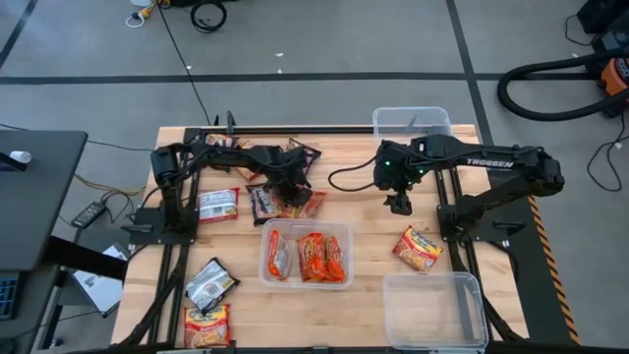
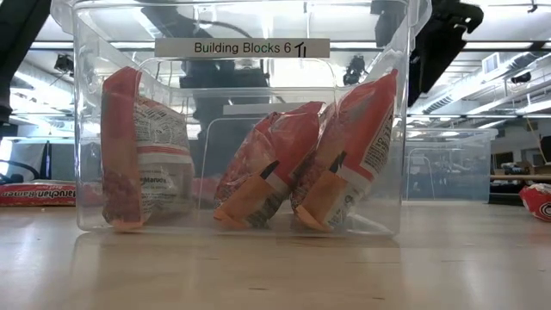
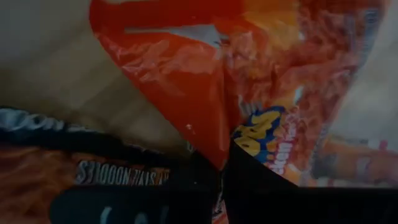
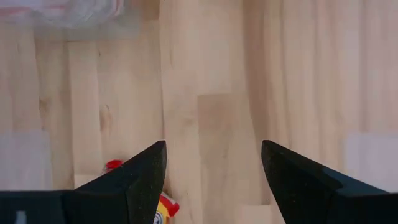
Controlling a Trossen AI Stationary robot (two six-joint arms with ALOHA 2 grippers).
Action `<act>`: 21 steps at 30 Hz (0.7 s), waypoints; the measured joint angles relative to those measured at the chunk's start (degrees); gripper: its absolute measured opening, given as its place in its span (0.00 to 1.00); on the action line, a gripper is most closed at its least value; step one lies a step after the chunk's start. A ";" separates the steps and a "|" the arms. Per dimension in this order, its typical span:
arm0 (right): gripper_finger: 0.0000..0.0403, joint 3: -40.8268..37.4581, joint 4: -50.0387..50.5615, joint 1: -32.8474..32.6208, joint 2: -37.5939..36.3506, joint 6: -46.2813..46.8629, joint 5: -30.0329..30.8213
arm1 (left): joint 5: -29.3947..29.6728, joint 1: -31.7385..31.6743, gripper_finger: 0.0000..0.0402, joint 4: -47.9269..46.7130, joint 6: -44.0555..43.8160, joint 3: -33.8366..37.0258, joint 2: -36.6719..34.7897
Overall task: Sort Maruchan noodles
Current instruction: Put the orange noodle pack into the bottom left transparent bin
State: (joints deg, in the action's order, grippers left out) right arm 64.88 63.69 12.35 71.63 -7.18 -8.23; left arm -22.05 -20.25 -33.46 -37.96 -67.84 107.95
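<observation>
Left gripper pinched on orange packet for binning; right gripper spread, waiting above table.

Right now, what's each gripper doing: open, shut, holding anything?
Left gripper: shut on the orange packet, beside the dark packet.
Right gripper: open, empty, over bare table.

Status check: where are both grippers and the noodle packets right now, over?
Left gripper shut on orange-red noodle packet, beside the dark packet. Right gripper open over bare table. Three packets already in centre bin. Nothing blocking.
</observation>
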 joint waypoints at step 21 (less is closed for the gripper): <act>0.64 1.57 -12.83 -7.77 -9.30 -2.88 11.21 | 32.79 17.60 0.03 -19.11 77.34 -23.09 -24.96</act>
State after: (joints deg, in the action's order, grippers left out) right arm 66.46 50.86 4.59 62.33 -10.07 2.98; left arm 10.74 -2.65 -52.57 39.37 -90.92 82.98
